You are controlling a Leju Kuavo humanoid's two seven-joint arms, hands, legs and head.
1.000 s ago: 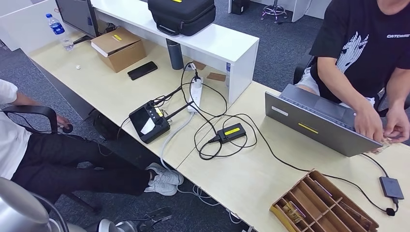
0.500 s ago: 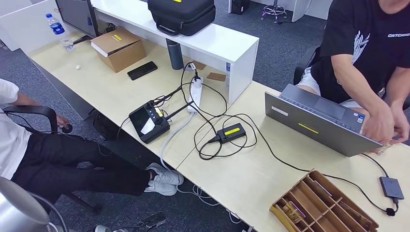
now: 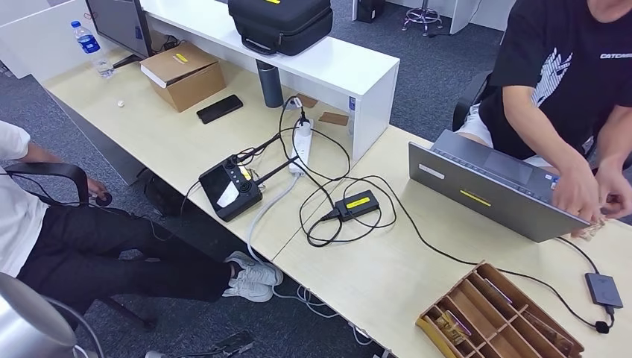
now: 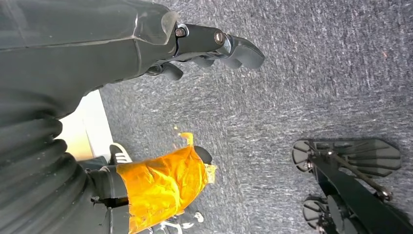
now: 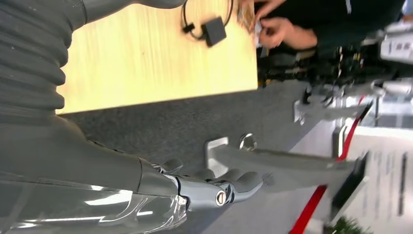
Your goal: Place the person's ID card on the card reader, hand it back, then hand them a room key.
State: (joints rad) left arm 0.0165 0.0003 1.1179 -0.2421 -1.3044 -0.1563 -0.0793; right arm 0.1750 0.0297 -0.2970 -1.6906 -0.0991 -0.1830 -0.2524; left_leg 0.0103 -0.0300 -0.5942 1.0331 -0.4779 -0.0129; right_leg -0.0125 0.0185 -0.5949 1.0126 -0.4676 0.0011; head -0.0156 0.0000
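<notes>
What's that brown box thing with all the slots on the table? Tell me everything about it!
The tray looks like brown wood or card. Thin dividers split it into long narrow slots that run slantwise. It lies flat at the near edge of the pale table, partly cut off by the picture's bottom edge. A few slots hold small things, too small to tell apart. A black cable runs just past its far corner. No hand touches it.
</notes>
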